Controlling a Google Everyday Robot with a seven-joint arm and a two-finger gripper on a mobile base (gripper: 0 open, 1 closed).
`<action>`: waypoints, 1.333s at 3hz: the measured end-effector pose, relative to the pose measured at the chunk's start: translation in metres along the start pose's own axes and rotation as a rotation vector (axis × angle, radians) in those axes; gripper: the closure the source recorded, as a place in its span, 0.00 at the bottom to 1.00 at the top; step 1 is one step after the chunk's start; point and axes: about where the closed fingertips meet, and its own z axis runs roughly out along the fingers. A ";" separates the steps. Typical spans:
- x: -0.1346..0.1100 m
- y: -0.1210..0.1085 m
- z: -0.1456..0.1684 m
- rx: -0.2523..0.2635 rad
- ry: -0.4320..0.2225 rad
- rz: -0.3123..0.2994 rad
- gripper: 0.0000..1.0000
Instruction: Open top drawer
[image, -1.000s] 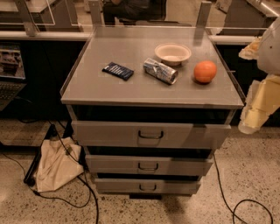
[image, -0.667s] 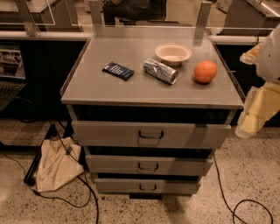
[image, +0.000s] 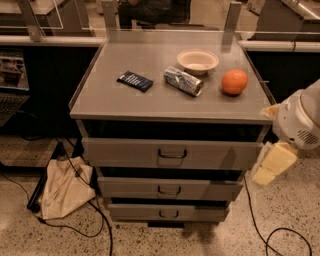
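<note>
The top drawer (image: 125, 152) is the widest of three grey drawers in a grey metal cabinet. Its flat front carries a small dark loop handle (image: 172, 154) at the centre. The drawer stands out a little from the cabinet, with a dark gap above its front. My gripper (image: 272, 162), cream-coloured below a white arm (image: 300, 120), hangs just off the drawer's right end, at the level of its front. It holds nothing that I can see.
Two narrower drawers (image: 170, 189) (image: 169, 212) sit below. On the cabinet top (image: 115, 100) lie a dark packet (image: 135, 80), a silver can (image: 183, 80), a white bowl (image: 198, 61) and an orange (image: 234, 81). A beige bag (image: 62, 187) and cables (image: 270, 235) lie on the floor.
My gripper has dropped lower and moved left, from beside the cabinet top to the right end of the top drawer's front. The drawers have not moved.
</note>
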 end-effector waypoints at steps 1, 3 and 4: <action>0.013 0.004 0.033 -0.090 -0.035 0.030 0.00; 0.013 0.004 0.037 -0.098 -0.037 0.032 0.42; 0.013 0.004 0.037 -0.098 -0.037 0.032 0.65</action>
